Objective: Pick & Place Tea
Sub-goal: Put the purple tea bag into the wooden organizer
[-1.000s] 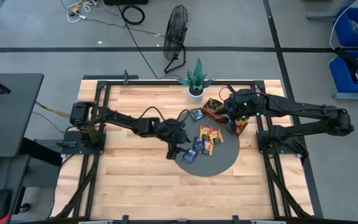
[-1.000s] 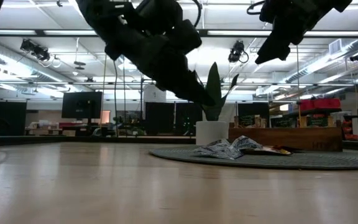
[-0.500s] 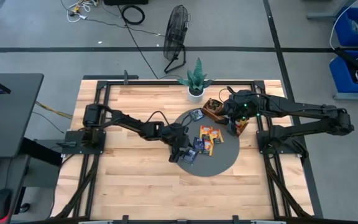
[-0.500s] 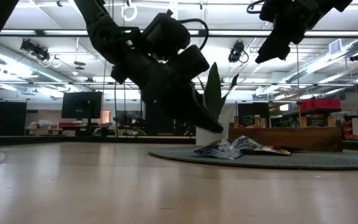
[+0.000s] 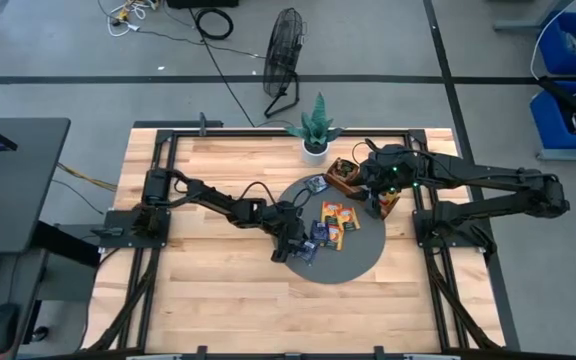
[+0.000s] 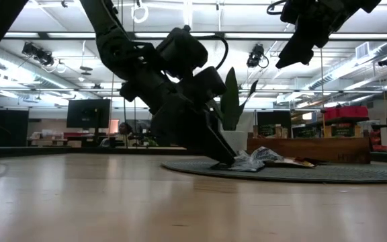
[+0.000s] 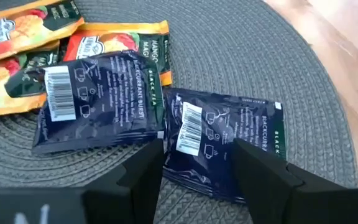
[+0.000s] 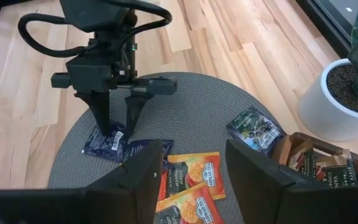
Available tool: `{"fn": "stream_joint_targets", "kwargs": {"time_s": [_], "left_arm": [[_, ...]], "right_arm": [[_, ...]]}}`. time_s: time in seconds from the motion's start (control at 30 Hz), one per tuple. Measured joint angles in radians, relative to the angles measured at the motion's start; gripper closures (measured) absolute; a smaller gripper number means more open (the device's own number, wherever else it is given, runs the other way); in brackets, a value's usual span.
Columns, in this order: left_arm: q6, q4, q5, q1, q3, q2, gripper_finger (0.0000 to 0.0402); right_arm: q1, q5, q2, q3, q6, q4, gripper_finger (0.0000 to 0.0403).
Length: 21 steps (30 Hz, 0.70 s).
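Observation:
Several flat tea sachets lie on a round dark woven mat [image 5: 358,255]: orange ones [image 7: 117,43] [image 5: 338,218] and dark blue ones [image 7: 98,102]. One more dark sachet [image 8: 253,127] lies close to the wooden tray [image 8: 316,162]. My left gripper [image 7: 199,149] is open and low at the mat's near-left part [image 5: 296,248]. Its fingers point steeply down over a dark blue sachet [image 7: 222,140], one at each side of it. My right gripper [image 8: 194,149] is open and holds nothing. It hangs high by the tray at the mat's far-right side [image 5: 381,200]. My left gripper has its open fingertips [image 6: 224,161] down at the mat, over the dark blue sachet's two sides [image 7: 179,134]. The sachet lies flat on the mat. Whether the fingers touch it, I cannot tell.
A potted plant [image 5: 315,130] in a white pot stands at the table's far edge, just behind the tray. Bare wooden table top [image 5: 218,300] stretches left of and nearer than the mat. Black frame rails run along the table's sides.
My left gripper has come down from well above the table to the mat, shifting slightly toward the near edge, and now stands over the dark blue sachet. The sachets have stayed in place.

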Motion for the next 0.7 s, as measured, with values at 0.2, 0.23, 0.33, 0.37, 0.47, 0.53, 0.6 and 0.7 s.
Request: {"fn": "stream_joint_targets", "kwargs": {"time_s": [0.2, 0.23, 0.33, 0.37, 0.47, 0.53, 0.6, 0.7], "left_arm": [[-0.048, 0.002, -0.003, -0.001, 0.000, 0.001, 0.0235], [-0.058, 0.002, -0.003, 0.000, 0.000, 0.001, 0.0246], [-0.090, 0.001, -0.002, 0.000, 0.000, 0.001, 0.0290], [-0.105, 0.002, 0.000, 0.000, 0.000, 0.001, 0.0306], [-0.139, 0.002, 0.000, 0.000, 0.000, 0.001, 0.0356], [-0.168, 0.003, 0.002, 0.000, 0.000, 0.001, 0.0384], [-0.206, 0.003, 0.004, 0.000, 0.000, 0.001, 0.0390], [-0.238, 0.001, 0.004, 0.000, 0.000, -0.002, 0.0388]], "right_arm": [[0.000, 0.001, 0.000, 0.000, 0.005, 0.000, 0.0221], [0.000, 0.001, 0.000, 0.000, 0.009, 0.000, 0.0221], [0.000, 0.002, 0.000, 0.000, 0.020, 0.000, 0.0221], [0.000, 0.002, 0.000, 0.000, 0.020, -0.001, 0.0221], [0.000, 0.002, 0.000, 0.000, 0.020, -0.001, 0.0221], [0.000, 0.002, 0.000, 0.000, 0.020, -0.001, 0.0221], [0.000, 0.002, 0.000, 0.000, 0.021, 0.000, 0.0221], [0.000, 0.002, 0.000, 0.000, 0.021, -0.001, 0.0221]]}}
